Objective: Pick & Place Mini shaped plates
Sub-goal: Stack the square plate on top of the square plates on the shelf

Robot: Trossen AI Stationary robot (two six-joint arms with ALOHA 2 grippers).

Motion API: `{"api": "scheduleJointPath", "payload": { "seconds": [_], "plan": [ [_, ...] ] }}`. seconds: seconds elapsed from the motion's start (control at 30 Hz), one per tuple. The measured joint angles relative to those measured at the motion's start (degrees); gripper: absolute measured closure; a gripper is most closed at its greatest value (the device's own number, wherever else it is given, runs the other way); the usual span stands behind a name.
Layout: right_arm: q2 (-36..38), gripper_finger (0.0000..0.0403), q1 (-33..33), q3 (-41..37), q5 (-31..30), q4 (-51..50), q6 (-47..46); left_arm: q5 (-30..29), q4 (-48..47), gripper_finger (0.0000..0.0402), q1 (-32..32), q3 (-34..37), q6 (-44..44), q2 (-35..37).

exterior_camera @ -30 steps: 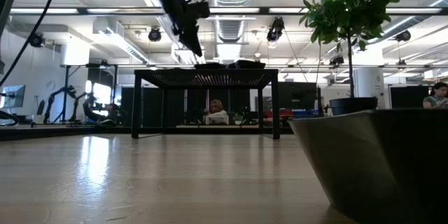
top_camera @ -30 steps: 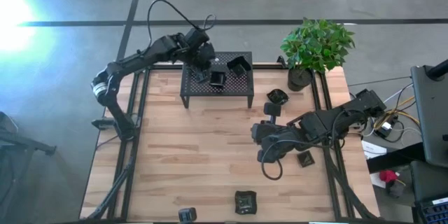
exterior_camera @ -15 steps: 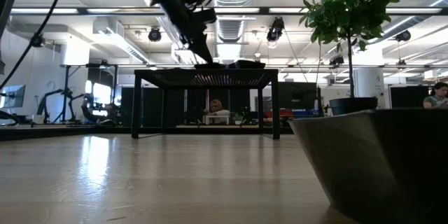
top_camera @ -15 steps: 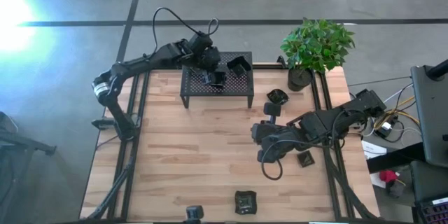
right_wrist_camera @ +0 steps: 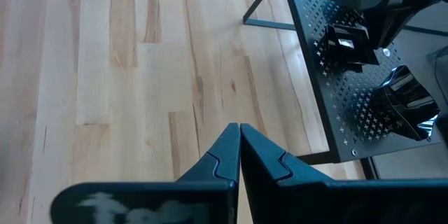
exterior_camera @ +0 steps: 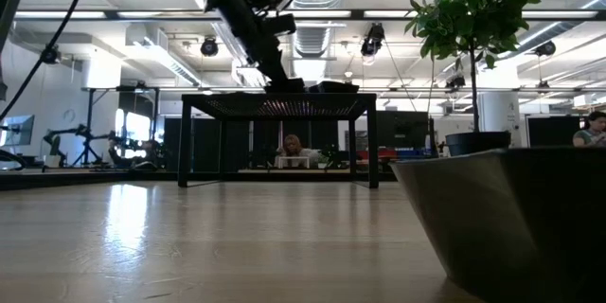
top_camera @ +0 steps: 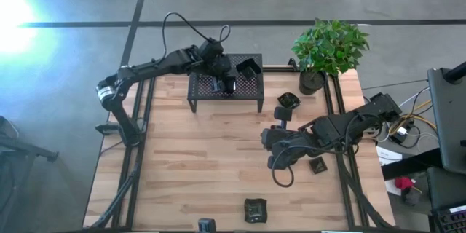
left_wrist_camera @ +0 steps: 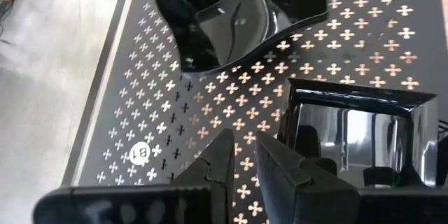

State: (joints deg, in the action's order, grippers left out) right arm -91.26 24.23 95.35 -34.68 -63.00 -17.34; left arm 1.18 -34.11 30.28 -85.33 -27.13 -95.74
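Observation:
My left gripper (top_camera: 220,81) is over the black perforated rack (top_camera: 247,93) at the far edge. Its fingers are open by a narrow gap (left_wrist_camera: 243,143), low above the rack top (left_wrist_camera: 140,98). A glossy square mini plate (left_wrist_camera: 350,129) lies on the rack just beside one finger. A wavy-rimmed plate (left_wrist_camera: 238,21) sits farther along the rack (top_camera: 249,66). More small dark plates lie on the wood (top_camera: 289,100), (top_camera: 282,114), (top_camera: 318,164), (top_camera: 255,209). My right gripper (top_camera: 269,145) waits shut over the right half of the table (right_wrist_camera: 240,129). My left gripper comes down at a slant, and the outer side of one finger (left_wrist_camera: 283,164) stands right beside the square plate's rim (left_wrist_camera: 292,112). I cannot tell whether it touches the rim. The plate rests flat on the rack.
A potted plant (top_camera: 312,80) stands at the far right corner, close to the rack's right end. In the low view a dark curved dish wall (exterior_camera: 502,218) fills the right foreground. Bare wood lies between the rack and the near edge (top_camera: 189,167).
My left gripper has moved toward the table's right along the rack and come down, ending close above the rack top beside the square plate. The right arm has kept still.

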Motion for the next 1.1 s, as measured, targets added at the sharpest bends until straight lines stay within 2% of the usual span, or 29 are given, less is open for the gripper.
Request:
{"api": "scheduleJointPath", "payload": {
  "seconds": [0.3, 0.53, 0.7, 0.83, 1.1],
  "plan": [
    [0.0, 0.0394, 0.0, 0.0, 0.0, 0.1, 0.0, 0.0, -0.6, 0.0348, -0.4, -3.0, -1.4, 0.3],
    [0.0, 0.0394, 0.0, 0.0, 0.0, 0.1, 0.1, 0.3, -2.5, 0.0348, -0.6, -2.9, 1.8, 0.4],
    [0.0, 0.0394, -0.1, 0.0, 0.0, 0.2, 1.4, 0.8, -3.7, 0.0348, -2.3, -3.2, -1.1, 1.2],
    [0.0, 0.0394, -0.2, 0.0, -0.1, 0.2, 1.4, 4.1, -4.7, 0.0348, -4.0, -3.1, -2.1, 1.9],
    [0.0, 0.0394, -0.2, 0.0, -0.2, 0.3, 1.5, 3.6, -7.0, 0.0348, -4.9, -2.6, -2.8, 0.5]
  ]
}}
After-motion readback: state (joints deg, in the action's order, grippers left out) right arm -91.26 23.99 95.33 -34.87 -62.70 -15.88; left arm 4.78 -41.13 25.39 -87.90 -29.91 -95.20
